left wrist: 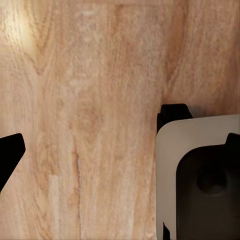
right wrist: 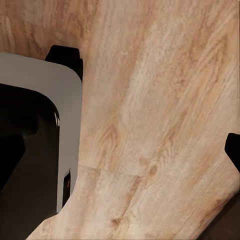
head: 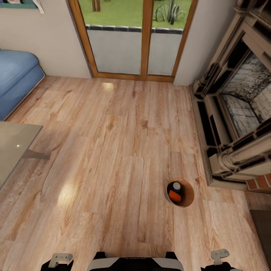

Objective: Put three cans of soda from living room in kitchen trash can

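The tash can (head: 188, 195), a small round bucket with a brown inside, stands on the wood floor of the living room, ahead of me to the right and close to the fireplace. Inside it lie a dark blue can of soda (head: 176, 186) with a silver top and an orange can of soda (head: 174, 195); whatever lies beneath them is hidden. My left gripper (left wrist: 120, 150) and right gripper (right wrist: 120, 150) hang low beside my base, both open and empty, with bare floor between their fingers. Their mounts peek in at the bottom of the head view.
A blue sofa (head: 15, 82) and a glass-topped low table (head: 15, 146) stand at the left. The brick fireplace (head: 237, 113) takes up the right side, and wood-framed glass doors (head: 135, 41) close the far wall. My base (head: 135, 263) is at the bottom.
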You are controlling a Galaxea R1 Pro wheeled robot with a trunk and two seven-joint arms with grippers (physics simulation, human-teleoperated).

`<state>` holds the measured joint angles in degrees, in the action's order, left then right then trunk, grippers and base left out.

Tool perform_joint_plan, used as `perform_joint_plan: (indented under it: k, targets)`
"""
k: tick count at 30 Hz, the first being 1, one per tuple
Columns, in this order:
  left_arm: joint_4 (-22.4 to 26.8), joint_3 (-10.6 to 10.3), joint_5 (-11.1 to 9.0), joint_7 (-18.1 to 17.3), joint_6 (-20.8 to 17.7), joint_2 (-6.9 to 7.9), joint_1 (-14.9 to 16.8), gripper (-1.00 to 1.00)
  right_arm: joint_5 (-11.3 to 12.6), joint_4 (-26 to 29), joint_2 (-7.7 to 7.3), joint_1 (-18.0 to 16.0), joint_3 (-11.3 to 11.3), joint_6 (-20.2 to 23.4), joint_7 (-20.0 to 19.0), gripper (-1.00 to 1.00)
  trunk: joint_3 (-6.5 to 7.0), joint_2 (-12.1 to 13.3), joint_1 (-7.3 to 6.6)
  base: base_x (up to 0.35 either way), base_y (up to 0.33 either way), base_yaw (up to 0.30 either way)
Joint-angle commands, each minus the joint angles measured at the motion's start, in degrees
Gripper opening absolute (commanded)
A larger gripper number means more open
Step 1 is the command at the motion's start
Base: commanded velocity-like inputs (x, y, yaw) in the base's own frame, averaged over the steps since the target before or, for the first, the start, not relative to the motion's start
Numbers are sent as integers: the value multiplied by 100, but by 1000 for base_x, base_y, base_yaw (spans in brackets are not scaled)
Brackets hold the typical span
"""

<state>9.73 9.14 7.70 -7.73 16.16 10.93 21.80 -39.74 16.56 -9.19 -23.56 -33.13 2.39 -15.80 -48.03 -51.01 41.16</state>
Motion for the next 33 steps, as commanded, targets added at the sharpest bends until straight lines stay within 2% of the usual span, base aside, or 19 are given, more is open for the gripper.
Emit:
perform_joint_plan:
  k: [1, 33]
  targets:
    - [0, 0, 1, 0, 0, -1, 0, 100, 0, -1, 1, 0, 0, 0, 3, 100, 28, 42, -22, 0, 0, 0]
    - [2, -17, 49, 28, -7, -26, 0, 100, -7, -21, 10, 1, 7, -2, 33, 100, 901, 1325, -725, 0, 0, 0]
